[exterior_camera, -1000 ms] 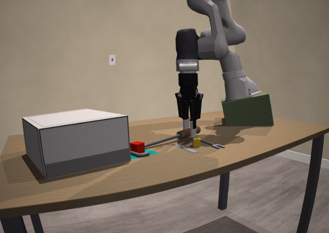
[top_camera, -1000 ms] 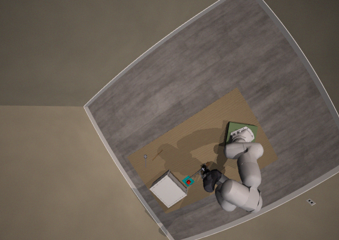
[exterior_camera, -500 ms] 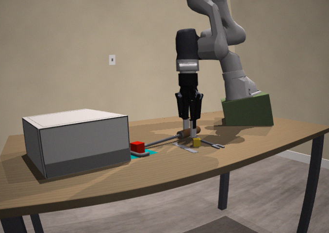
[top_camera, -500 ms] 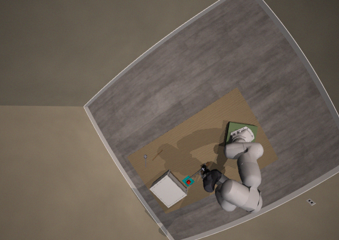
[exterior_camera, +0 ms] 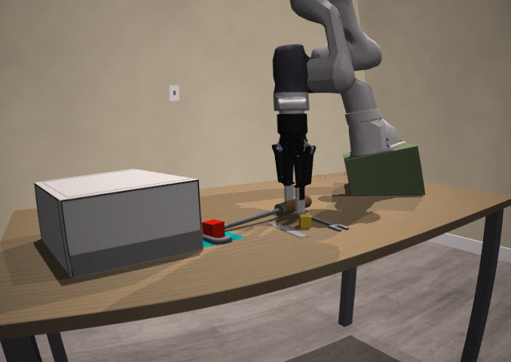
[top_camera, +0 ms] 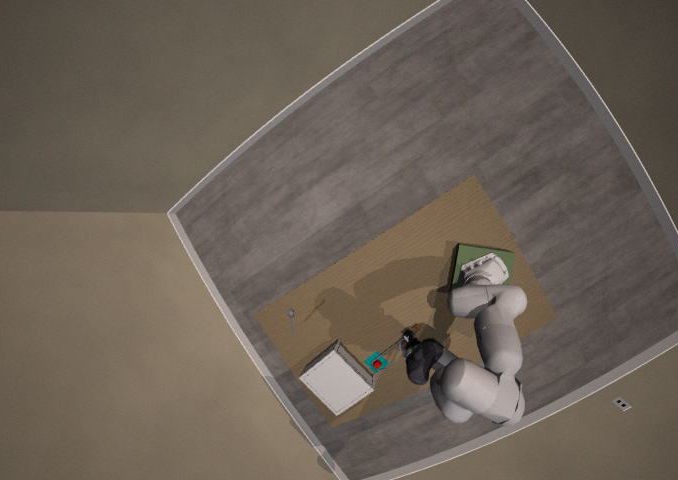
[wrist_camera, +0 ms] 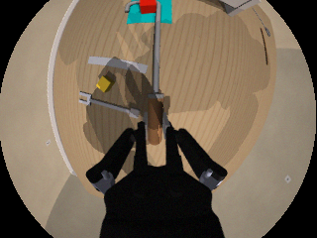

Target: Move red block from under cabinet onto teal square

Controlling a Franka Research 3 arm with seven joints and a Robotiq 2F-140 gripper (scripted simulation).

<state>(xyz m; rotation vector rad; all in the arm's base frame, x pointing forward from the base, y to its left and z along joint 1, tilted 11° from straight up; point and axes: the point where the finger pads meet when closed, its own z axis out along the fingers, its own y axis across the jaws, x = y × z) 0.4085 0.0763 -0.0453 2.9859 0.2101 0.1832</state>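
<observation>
The red block [top_camera: 377,365] [exterior_camera: 212,228] [wrist_camera: 148,6] stands outside the cabinet [top_camera: 337,380] [exterior_camera: 132,222] [wrist_camera: 238,6], over the teal square [top_camera: 383,362] [exterior_camera: 235,236] [wrist_camera: 166,16]. The wrist view cuts off the square's far part, so I cannot tell if the block is fully inside. My gripper [exterior_camera: 293,207] [wrist_camera: 155,117] is shut on the wooden handle of a long hook tool [top_camera: 391,347] [exterior_camera: 252,217] [wrist_camera: 157,59]. The tool's grey rod reaches the square, and its bent end lies around the block's cabinet side.
A yellow block [exterior_camera: 305,221] [wrist_camera: 104,83], a flat grey strip [exterior_camera: 288,229] [wrist_camera: 117,64] and a forked tool [exterior_camera: 328,223] [wrist_camera: 110,105] lie beside the hook's handle. A spoon-like tool [top_camera: 290,313] and a thin brown stick [top_camera: 314,310] [wrist_camera: 264,47] lie farther off.
</observation>
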